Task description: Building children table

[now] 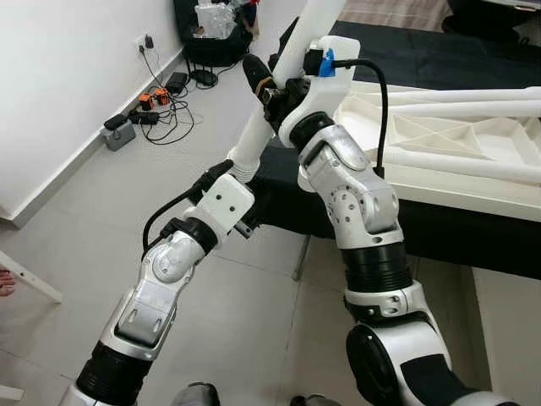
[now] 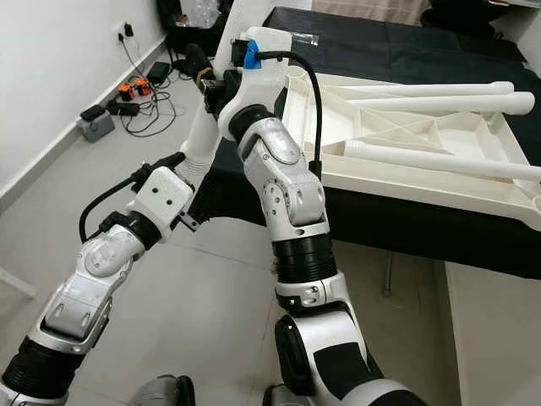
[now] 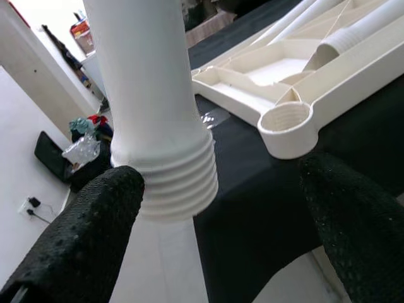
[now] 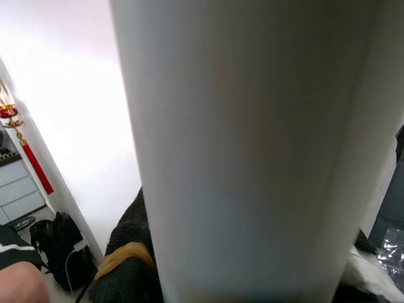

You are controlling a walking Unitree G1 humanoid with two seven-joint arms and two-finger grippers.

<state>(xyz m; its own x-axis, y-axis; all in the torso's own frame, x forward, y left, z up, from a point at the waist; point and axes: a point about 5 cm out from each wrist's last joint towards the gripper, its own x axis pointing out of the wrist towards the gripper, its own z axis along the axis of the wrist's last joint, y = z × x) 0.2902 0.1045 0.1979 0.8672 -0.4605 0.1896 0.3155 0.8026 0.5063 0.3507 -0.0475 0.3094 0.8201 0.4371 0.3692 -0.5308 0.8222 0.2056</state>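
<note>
My right gripper [image 1: 269,85] is shut on a long white table leg [image 1: 254,135] that slants up over the floor beside the black-covered table. The same leg [image 4: 252,158] looms close in the right wrist view. Its threaded end [image 3: 177,183] sits between the fingers of my left gripper [image 3: 221,173], which stands open, the thread close to one finger [image 3: 95,227]. The white table top [image 1: 439,144] lies upside down on the black-covered table, with other white legs [image 2: 439,103] lying across it. An empty threaded corner socket [image 3: 287,120] shows just beyond the leg's end.
Cables, chargers and a power block [image 1: 148,110] lie on the floor by the wall. A black bag [image 1: 215,46] stands further back. A white board [image 1: 30,279] and a person's foot [image 1: 4,281] are at the left edge. The black-covered table's edge [image 1: 473,237] runs close on my right.
</note>
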